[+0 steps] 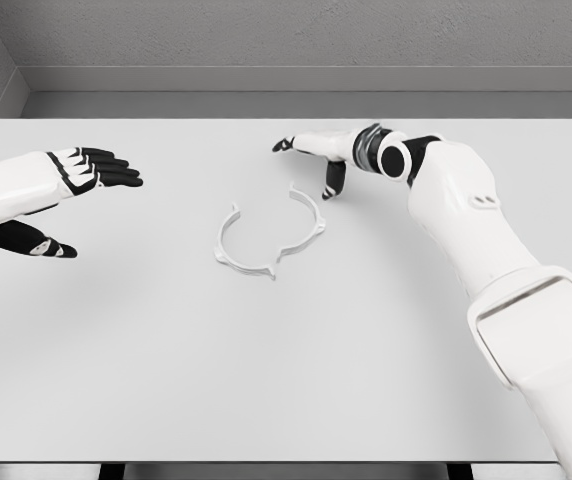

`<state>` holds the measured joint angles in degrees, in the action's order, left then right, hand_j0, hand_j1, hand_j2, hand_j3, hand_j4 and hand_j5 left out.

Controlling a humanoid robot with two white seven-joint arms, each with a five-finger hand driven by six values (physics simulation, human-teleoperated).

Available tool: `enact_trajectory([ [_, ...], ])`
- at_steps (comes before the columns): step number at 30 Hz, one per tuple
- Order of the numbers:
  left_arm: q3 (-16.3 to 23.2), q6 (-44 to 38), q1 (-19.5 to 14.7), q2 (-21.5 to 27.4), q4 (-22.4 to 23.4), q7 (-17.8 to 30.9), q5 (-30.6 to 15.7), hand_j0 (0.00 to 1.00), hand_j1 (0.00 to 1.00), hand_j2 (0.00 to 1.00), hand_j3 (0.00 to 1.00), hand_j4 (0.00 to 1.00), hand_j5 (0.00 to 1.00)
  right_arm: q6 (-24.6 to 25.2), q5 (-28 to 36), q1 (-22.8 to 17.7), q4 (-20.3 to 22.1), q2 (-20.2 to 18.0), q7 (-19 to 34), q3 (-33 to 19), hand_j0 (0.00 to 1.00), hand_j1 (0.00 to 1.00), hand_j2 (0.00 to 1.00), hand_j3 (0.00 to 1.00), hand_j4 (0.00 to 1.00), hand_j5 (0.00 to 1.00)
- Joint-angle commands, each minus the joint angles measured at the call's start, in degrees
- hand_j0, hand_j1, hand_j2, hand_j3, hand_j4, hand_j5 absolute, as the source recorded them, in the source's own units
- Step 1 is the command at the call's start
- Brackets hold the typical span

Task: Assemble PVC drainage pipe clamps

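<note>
Clamp halves [269,236], two white arcs, are seen lying near the table [166,380] centre, touching at six o'clock but gaping at twelve, so closure is judged undone; the left hand [51,190] at nine o'clock and right hand [331,155] at one o'clock are held open, gripping nothing.

Single head camera looks steeply down, fairly close, across the white table [266,380]
</note>
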<state>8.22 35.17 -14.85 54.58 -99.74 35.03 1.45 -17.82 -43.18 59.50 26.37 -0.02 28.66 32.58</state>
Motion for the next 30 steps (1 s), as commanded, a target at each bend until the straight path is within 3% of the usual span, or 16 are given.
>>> enact_trajectory([
  [1, 0.0, -0.2, 0.0, 0.0, 0.0, 0.0, -0.5, 1.00, 1.00, 1.00, 1.00, 1.00, 1.00, 0.1, 0.1, -0.1, 0.0, 0.0, -0.3, 0.0, 1.00, 1.00, 1.00, 1.00, 1.00, 1.00],
  [25, 0.0, -0.2, -0.1, -0.8, -0.2, 0.0, -0.5, 1.00, 1.00, 1.00, 1.00, 1.00, 1.00, -0.6, 0.5, 0.6, 2.7, 0.0, 0.2, 3.9, 1.00, 1.00, 1.00, 1.00, 1.00, 1.00],
  [30, 0.2, -0.2, 0.0, -1.3, -0.4, 0.0, -0.5, 1.00, 1.00, 1.00, 1.00, 1.00, 1.00, -3.4, 0.6, 0.6, 3.5, 0.0, 0.4, 4.7, 1.00, 1.00, 1.00, 1.00, 1.00, 1.00],
])
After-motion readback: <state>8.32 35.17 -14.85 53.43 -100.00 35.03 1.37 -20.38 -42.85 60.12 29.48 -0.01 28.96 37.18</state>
